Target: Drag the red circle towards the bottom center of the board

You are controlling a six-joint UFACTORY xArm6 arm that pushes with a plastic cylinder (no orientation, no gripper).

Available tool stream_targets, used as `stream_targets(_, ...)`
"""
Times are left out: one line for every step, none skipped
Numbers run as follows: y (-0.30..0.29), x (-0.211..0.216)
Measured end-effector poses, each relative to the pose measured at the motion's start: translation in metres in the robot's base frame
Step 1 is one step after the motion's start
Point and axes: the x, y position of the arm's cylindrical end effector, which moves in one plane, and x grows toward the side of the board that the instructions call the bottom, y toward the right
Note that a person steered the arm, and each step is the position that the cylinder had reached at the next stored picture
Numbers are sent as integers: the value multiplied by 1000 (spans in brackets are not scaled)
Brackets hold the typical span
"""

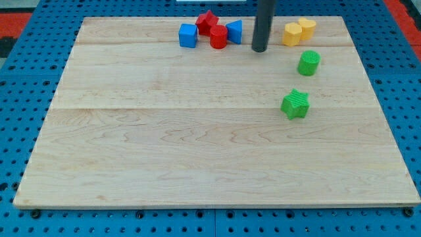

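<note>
Red circle block sits just to the view's left of my tip, not touching, wedged between red star block, blue cube and another blue block at the wooden board top edge; bare rod, nothing held.

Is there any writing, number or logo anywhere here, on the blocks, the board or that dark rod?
None: no readable text in this view.
The wooden board shows only grain.
The red circle, the other coloured blocks and my tip carry no marks.
The blue perforated surface around the board has only holes.
</note>
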Motion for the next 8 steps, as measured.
stream_targets(11, -6)
stream_targets(-3, -36)
stream_targets(3, -58)
stream_targets(19, -64)
stream_targets(19, -65)
stream_targets(19, -65)
stream_targets(15, -65)
stream_targets(7, -65)
